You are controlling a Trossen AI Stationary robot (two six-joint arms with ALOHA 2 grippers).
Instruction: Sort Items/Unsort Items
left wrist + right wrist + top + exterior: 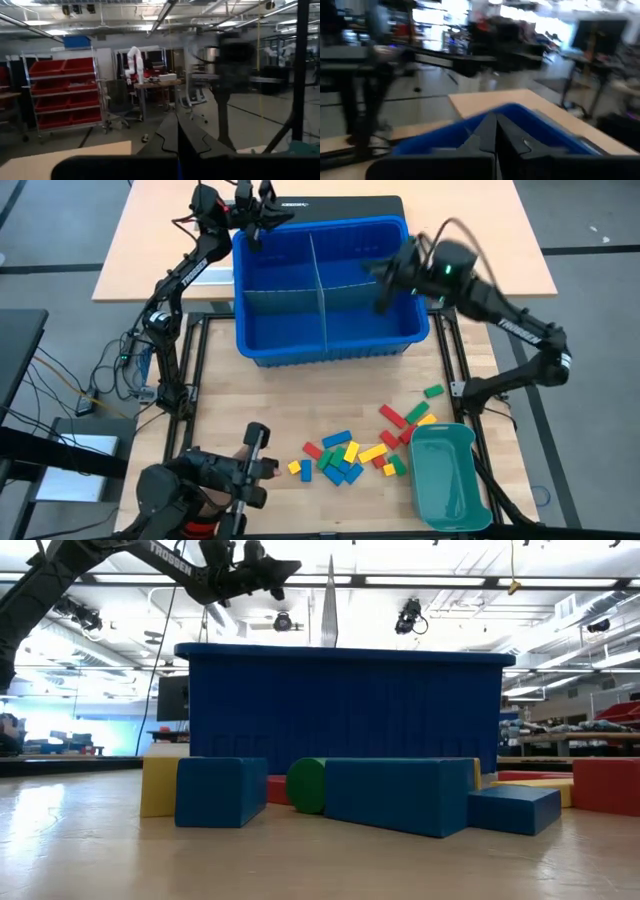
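blue bins (330, 330): 1, split in four by a divider
teal trays (447, 477): 1
toy blocks (345, 455): roughly twenty, loose on the table
robot arms: 2

The wooden table (230, 405) carries a blue bin (325, 345), a teal tray (450, 480) and scattered blocks (345, 455).

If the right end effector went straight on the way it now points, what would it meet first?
Probably the blue bin. The right end effector, shut, looks out over the bin's rim, with the bin right ahead. Depth is unclear, so it might pass just over the rim toward the light wooden tabletop behind.
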